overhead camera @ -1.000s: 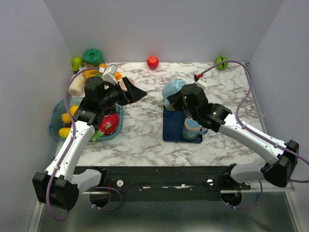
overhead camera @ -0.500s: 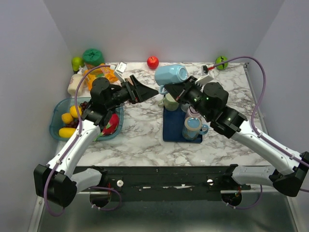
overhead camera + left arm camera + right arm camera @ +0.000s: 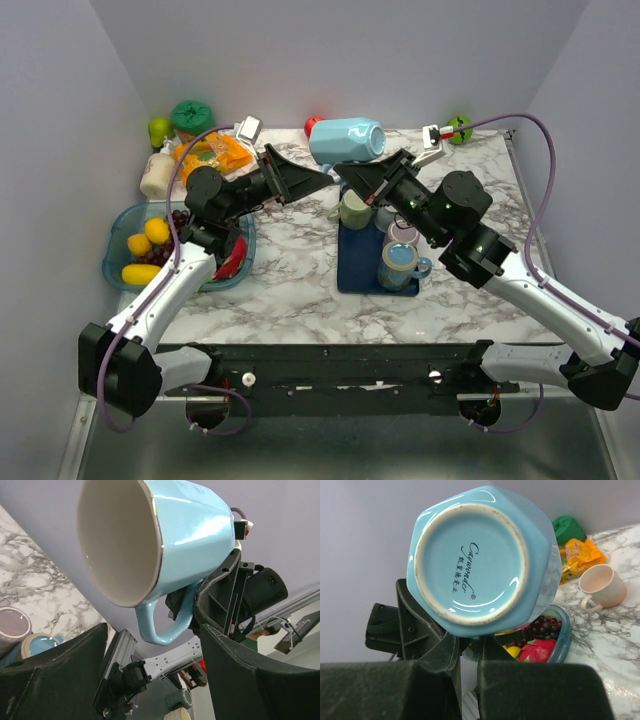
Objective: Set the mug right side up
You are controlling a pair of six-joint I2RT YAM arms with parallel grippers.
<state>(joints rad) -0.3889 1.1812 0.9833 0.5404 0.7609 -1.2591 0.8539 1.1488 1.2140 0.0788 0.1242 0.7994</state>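
The light blue mug (image 3: 348, 138) hangs in the air above the back of the table, tipped on its side. Its mouth (image 3: 117, 540) faces my left gripper and its base (image 3: 470, 562) faces the right wrist camera. My right gripper (image 3: 362, 180) (image 3: 467, 647) is shut on the mug's handle from below. My left gripper (image 3: 312, 180) (image 3: 152, 642) is open just left of the mug. Its two fingers stand wide on either side of the handle (image 3: 160, 625) without touching it.
A dark blue mat (image 3: 358, 272) below holds a green cup (image 3: 353, 210), a lavender cup (image 3: 403, 233) and a blue cup (image 3: 398, 262). A fruit bowl (image 3: 112, 255) sits at left, with an orange packet (image 3: 215, 155) behind it. A beige cup (image 3: 602, 585) stands near the packet. A green apple (image 3: 460, 128) lies back right.
My right arm has lifted the mug off the mat, up and toward the back, turning it onto its side. My left gripper has swung right to meet it, its jaws narrowing slightly.
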